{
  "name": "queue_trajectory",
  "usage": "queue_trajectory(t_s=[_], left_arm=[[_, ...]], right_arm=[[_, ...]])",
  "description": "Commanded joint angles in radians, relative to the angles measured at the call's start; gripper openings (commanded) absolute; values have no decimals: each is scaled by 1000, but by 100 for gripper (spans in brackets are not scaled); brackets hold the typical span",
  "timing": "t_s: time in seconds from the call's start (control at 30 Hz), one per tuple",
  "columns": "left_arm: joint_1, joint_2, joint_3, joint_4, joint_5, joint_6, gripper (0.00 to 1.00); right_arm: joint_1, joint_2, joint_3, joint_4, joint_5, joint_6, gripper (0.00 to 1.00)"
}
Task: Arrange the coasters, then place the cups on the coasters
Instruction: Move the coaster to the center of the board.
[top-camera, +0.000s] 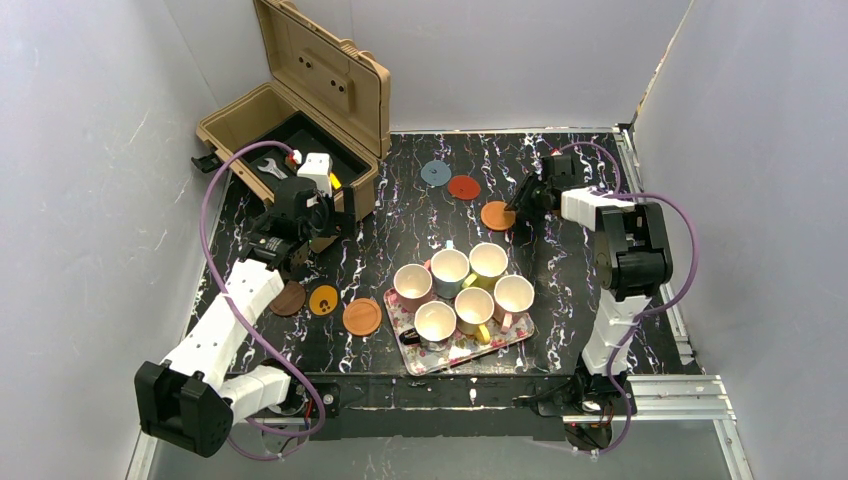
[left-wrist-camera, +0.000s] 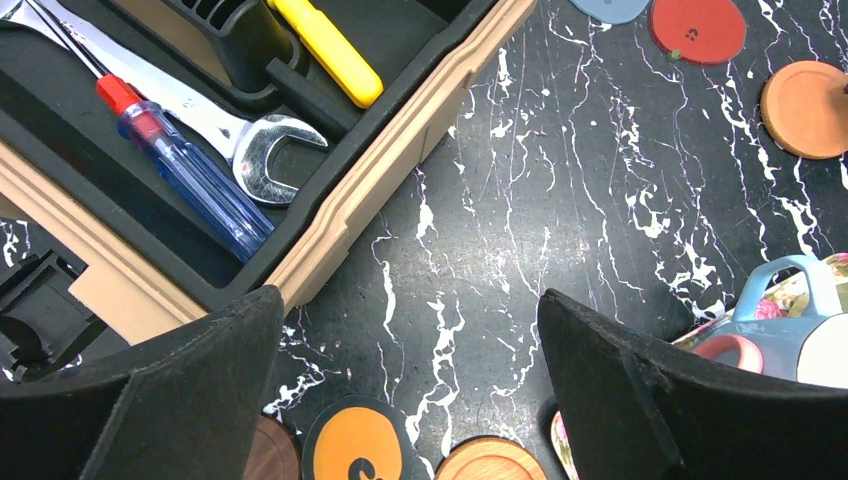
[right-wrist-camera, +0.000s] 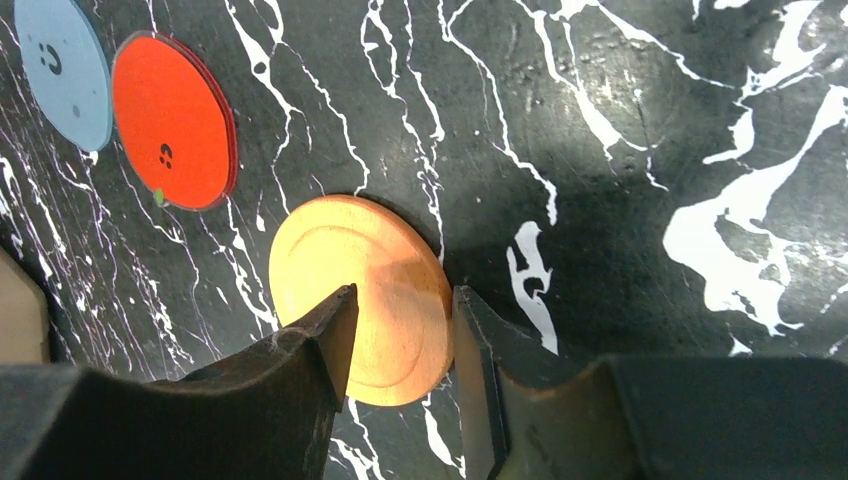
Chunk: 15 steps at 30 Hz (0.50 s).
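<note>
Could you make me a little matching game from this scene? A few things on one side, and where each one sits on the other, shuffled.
Things:
1. spanner
2. cups
3. far wooden coaster
4. red coaster

Places:
A. on the floral tray
B. right next to the blue-grey coaster
C. at the tips of the right fingers
D. in the open tan case

Pairs: 1-D, 2-A, 3-C, 4-B.
</note>
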<state>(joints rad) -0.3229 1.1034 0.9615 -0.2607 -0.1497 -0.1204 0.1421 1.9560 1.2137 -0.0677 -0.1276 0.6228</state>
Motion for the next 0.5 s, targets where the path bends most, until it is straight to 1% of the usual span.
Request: queue_trajectory(t_s=[0.0,0.47], left_arm=[[5,-5,14,-4,4,-8,97],[4,-8,20,-13,-10,-1,97]], right_arm=[[20,66,14,-40,79,16,49],[33,125,55,-13,104,56,48]])
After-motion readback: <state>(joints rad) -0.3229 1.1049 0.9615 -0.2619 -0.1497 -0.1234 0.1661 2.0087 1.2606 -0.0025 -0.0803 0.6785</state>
